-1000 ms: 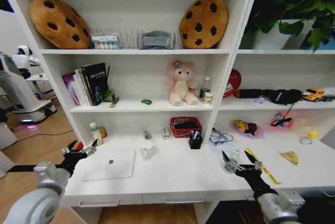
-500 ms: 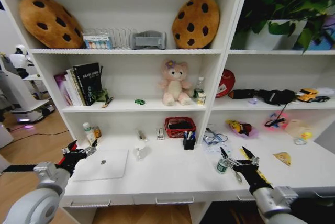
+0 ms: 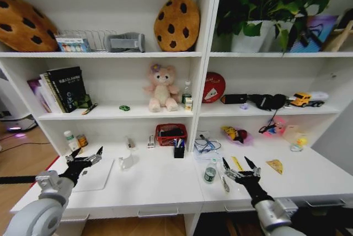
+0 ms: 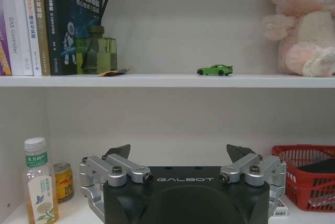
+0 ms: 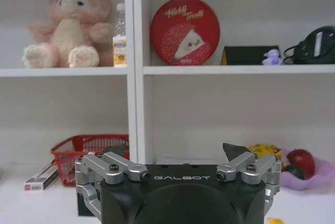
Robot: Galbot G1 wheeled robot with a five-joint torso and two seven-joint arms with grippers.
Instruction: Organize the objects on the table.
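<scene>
Over the white table (image 3: 160,183) both arms are held out. My left gripper (image 3: 84,160) (image 4: 179,153) is open above the near corner of the silver laptop (image 3: 95,176). A white mug (image 3: 128,162) stands just right of the laptop. My right gripper (image 3: 237,168) (image 5: 175,153) is open and empty over the yellow ruler (image 3: 237,163), with a small green-labelled bottle (image 3: 210,171) just to its left. A yellow wedge (image 3: 274,166) lies farther right. Pens stand in a black holder (image 3: 178,149). The tiny green toy car (image 3: 124,107) (image 4: 215,70) sits on the shelf above.
A red basket (image 3: 171,133) (image 5: 89,153) stands at the back of the desk, a drink bottle (image 4: 38,187) and a can (image 4: 64,181) at its left end. The pink plush bear (image 3: 162,88) and books (image 3: 63,88) are on the shelf. Drawer handles (image 3: 158,212) line the front edge.
The whole head picture has shifted left, so the camera has swung to the right. Both grippers stay open and empty over the desk.
</scene>
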